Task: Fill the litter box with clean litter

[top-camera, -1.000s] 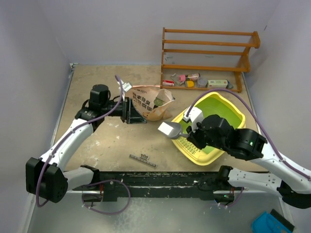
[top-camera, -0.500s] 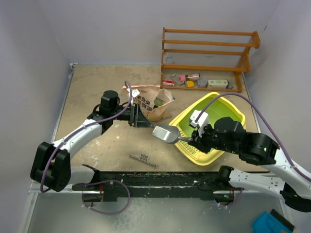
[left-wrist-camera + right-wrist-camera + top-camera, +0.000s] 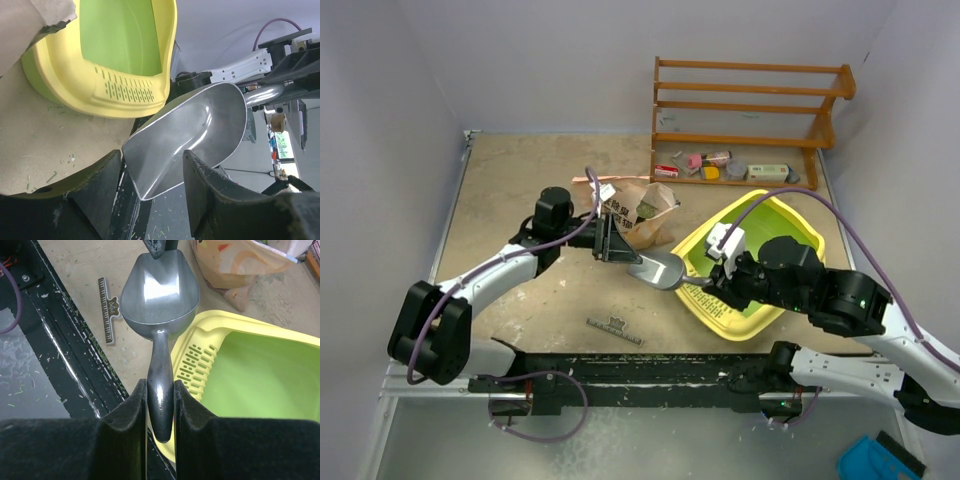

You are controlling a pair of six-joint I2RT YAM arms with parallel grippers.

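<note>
**Scoop** [image 3: 160,300]: metal, stiff, light, empty. We judge the smooth handle slippery, so it is best held mid-handle.
**Right gripper** [image 3: 160,396]: clamped on that handle.
**Left gripper** [image 3: 152,166]: jaws apart at the scoop's lip, gripping nothing we can see.
**Litter** [image 3: 647,209]: loose granules in the bag's [image 3: 638,232] open mouth. They likely spill easily and can be moved only by scoop.
**Bag**: soft paper. We would steady it at the rim.
**Litter box** [image 3: 720,320]: rigid plastic, just right of the bag, its green floor bare.
</note>
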